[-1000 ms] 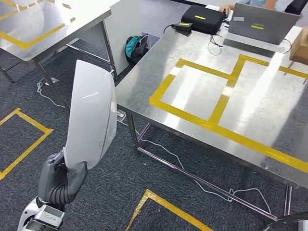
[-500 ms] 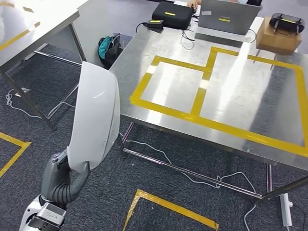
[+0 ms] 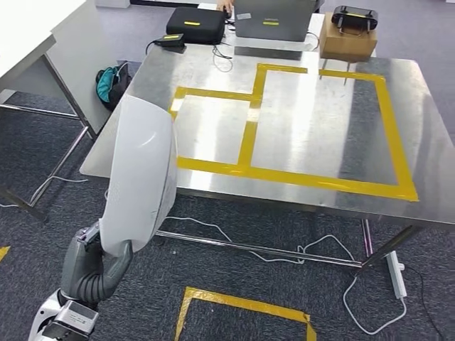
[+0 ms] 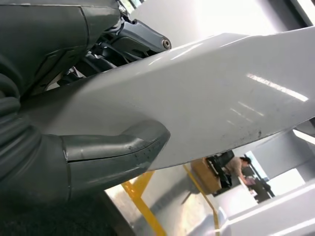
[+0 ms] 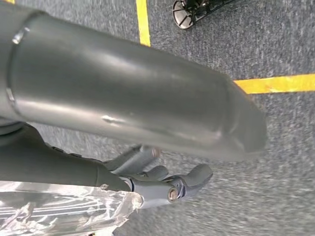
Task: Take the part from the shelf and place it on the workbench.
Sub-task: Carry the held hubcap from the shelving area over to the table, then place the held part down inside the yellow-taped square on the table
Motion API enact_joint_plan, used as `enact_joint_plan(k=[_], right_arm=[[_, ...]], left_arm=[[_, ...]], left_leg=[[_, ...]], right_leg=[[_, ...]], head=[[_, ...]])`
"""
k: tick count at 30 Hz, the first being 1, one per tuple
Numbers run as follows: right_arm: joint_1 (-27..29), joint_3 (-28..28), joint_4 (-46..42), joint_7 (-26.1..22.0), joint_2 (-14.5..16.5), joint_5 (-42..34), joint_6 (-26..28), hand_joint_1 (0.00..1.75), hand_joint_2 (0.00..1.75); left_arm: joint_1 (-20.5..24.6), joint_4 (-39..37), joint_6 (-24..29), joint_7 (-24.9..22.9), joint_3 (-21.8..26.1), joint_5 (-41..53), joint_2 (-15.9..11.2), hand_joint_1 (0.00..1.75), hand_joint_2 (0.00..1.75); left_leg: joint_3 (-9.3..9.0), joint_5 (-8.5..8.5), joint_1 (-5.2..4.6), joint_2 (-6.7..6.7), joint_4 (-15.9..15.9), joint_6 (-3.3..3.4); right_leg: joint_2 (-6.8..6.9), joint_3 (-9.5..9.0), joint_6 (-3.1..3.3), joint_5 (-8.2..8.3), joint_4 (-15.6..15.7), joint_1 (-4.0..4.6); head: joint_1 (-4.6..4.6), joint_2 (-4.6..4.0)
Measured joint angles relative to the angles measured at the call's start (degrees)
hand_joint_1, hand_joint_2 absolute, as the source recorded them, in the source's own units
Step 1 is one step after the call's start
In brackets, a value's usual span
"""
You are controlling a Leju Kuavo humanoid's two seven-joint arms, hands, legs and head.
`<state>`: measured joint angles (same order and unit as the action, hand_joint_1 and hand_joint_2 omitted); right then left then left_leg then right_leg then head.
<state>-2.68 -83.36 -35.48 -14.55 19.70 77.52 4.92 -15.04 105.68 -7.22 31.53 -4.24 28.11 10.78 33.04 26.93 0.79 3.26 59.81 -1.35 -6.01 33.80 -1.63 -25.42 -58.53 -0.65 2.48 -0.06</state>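
The left hand [image 3: 95, 264] has its fingers [image 4: 115, 157] clamped on the lower edge of one white curved part [image 3: 141, 177], held upright over the carpet, short of the tabletop [image 3: 301, 135] ahead. Carry it forward level, then lower it inside the yellow tape. The right hand [image 5: 163, 179] hangs with fingers seemingly loose, holding nothing. Beyond: one laptop [image 3: 274, 20].

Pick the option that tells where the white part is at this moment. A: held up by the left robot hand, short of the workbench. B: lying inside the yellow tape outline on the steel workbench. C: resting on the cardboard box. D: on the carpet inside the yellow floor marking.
A: the left robot hand grips the white part upright over the carpet, in front of the workbench, whose taped outline holds nothing.
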Motion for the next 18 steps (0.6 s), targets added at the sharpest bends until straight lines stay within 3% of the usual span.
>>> enact_joint_plan(k=[2, 4, 6, 8, 10, 11, 12, 15, 16, 18], right_arm=[[0.1, 0.0, 0.0, 0.0, 0.0, 0.1, 0.0, 0.00, 0.00], [0.4, 0.0, 0.0, 0.0, 0.0, 0.2, 0.0, 0.00, 0.00], [0.5, 0.0, 0.0, 0.0, 0.0, 0.2, 0.0, 0.00, 0.00], [0.3, 0.0, 0.0, 0.0, 0.0, 0.3, -0.2, 0.00, 0.00], [0.3, 0.1, 0.0, -0.3, 0.0, 0.7, -0.7, 0.00, 0.00], [0.4, 0.1, 0.1, -0.6, 0.0, 0.9, -1.0, 0.00, 0.00], [0.5, 0.1, 0.1, -0.8, -0.1, 1.1, -1.1, 0.00, 0.00], [0.5, 0.2, 0.4, -1.2, -0.4, 1.4, -1.2, 0.00, 0.00], [0.5, 0.2, 0.4, -1.3, -0.4, 1.5, -1.2, 0.00, 0.00], [0.5, 0.2, 0.6, -1.4, -0.5, 1.8, -1.2, 0.00, 0.00]], left_arm=[[0.0, 0.0, -0.1, 0.0, 0.0, 0.0, 0.0, 1.75, 1.75], [0.0, -0.1, -0.2, -0.1, -0.1, 0.0, -0.1, 1.75, 1.75], [0.0, -0.1, -0.3, -0.1, -0.2, 0.0, 0.0, 1.75, 1.75], [-0.1, -0.1, -0.4, -0.2, -0.2, 0.0, -0.1, 1.75, 1.75], [0.1, -0.2, -0.6, -0.8, -0.2, 0.1, -0.1, 1.75, 1.75], [0.2, -0.3, -0.7, -1.3, -0.2, 0.2, -0.1, 1.75, 1.75], [0.4, -0.5, -0.7, -1.7, -0.2, 0.3, -0.2, 1.75, 1.75], [0.9, -0.8, -0.7, -2.3, -0.5, 0.7, -0.2, 1.75, 1.75], [1.1, -0.9, -0.7, -2.5, -0.6, 0.8, -0.3, 1.75, 1.75], [1.2, -1.0, -0.6, -2.8, -0.7, 0.8, -0.3, 1.75, 1.75]], left_leg=[[-0.87, -0.24, 0.03, 1.12, -2.3, 0.37], [-0.90, -0.43, -0.03, -0.06, -2.5, 1.10], [-1.05, -0.61, 0.05, -1.47, -2.9, 1.90], [-1.09, -0.57, -0.09, -2.73, -2.9, 2.31], [-1.11, -0.50, -0.23, -3.81, -2.9, 2.38], [-1.15, -0.45, -0.25, -4.23, -2.9, 2.36], [-1.23, -0.39, -0.24, -4.49, -2.8, 2.29], [-1.59, -0.03, -0.42, -4.76, -2.7, 1.71], [-1.66, 0.07, -0.55, -4.78, -2.7, 1.43], [-1.79, 0.12, -0.62, -4.83, -2.9, 0.83]], right_leg=[[-1.10, 0.53, -0.73, 0.19, 0.1, -0.04], [-1.30, 1.03, -1.44, 0.28, 0.2, -0.26], [1.41, 2.46, -1.90, -1.53, -2.4, -0.15], [4.61, 5.72, -2.17, -5.37, -9.4, -0.03], [5.48, 8.46, -2.39, -7.64, -15.4, -0.07], [5.59, 8.40, -2.44, -7.19, -15.6, -0.07], [5.64, 7.15, -2.42, -5.76, -13.5, -0.07], [6.22, 0.82, -2.12, -1.39, -2.4, 0.00], [6.34, -0.31, -1.90, -1.01, -0.5, 0.06], [6.17, -0.77, -1.23, -1.06, 0.1, 0.22]], head=[[-0.01, 0.00], [-0.02, 0.00], [0.32, 0.01], [0.66, 0.00], [0.65, -0.01], [0.66, -0.01], [0.66, -0.01], [0.68, -0.01], [0.66, -0.01], [0.62, -0.01]])
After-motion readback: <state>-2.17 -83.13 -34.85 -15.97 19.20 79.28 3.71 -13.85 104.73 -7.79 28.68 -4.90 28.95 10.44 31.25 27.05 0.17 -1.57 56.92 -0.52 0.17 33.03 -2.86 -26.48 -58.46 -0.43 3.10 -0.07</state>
